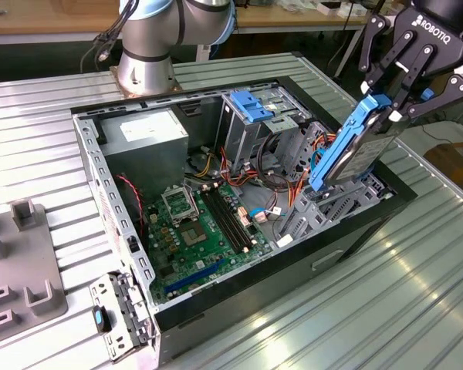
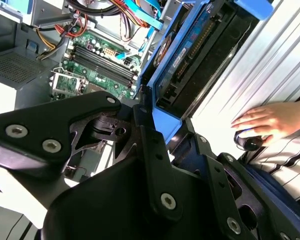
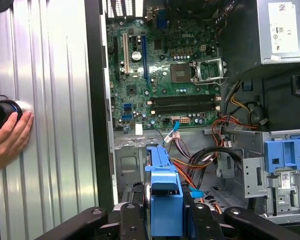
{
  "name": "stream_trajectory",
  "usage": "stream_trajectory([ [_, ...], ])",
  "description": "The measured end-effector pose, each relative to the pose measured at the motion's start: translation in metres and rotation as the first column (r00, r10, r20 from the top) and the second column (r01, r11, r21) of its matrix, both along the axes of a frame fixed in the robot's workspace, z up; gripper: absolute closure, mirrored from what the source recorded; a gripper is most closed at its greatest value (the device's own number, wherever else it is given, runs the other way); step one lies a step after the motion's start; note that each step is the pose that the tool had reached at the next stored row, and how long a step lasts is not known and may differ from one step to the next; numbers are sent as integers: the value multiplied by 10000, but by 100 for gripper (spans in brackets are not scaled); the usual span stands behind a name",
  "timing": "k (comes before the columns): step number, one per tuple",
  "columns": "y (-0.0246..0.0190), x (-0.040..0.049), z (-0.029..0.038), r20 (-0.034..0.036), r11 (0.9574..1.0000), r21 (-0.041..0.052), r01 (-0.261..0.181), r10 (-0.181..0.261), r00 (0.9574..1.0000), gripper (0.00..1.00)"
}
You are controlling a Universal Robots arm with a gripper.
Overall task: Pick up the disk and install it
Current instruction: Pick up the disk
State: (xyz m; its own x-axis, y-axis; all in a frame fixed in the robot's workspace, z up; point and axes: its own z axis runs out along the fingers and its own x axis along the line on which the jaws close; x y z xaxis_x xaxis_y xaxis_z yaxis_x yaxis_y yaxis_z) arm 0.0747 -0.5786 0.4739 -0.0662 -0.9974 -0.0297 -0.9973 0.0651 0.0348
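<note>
My black gripper (image 1: 391,106) is shut on the disk (image 1: 346,154), a grey drive in blue carrier rails. I hold it tilted, upper end in the fingers, lower end dipping toward the metal drive bay (image 1: 324,208) at the exterior view's right of the open computer case (image 1: 100,181). The disk's edge with its connector and blue rail shows in the second wrist view (image 2: 187,60), running away from the fingers (image 2: 152,150). Seen end-on in the first wrist view, the disk (image 3: 162,185) hangs above the bay floor and cables.
Inside the case lie the green motherboard (image 1: 204,231), a grey power-supply box (image 1: 143,135) and a blue bracket (image 1: 251,106) on the upper cage. Orange cables (image 3: 190,162) run by the bay. A grey fixture (image 1: 23,266) stands at the exterior view's left. A person's hand (image 3: 7,137) rests on the ribbed table.
</note>
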Motion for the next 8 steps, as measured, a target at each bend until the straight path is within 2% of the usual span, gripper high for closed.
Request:
stream_trajectory([
  [4, 0, 0, -35, 5, 10000, 2, -53, 53, 10000, 63],
  [5, 0, -2, -40, 36, 9999, 19, -126, 126, 9999, 63],
  [7, -1, -20, -59, 173, 9996, 31, -277, 276, 9995, 63],
  [8, -1, -34, -74, 212, 9995, 28, -306, 305, 9993, 63],
])
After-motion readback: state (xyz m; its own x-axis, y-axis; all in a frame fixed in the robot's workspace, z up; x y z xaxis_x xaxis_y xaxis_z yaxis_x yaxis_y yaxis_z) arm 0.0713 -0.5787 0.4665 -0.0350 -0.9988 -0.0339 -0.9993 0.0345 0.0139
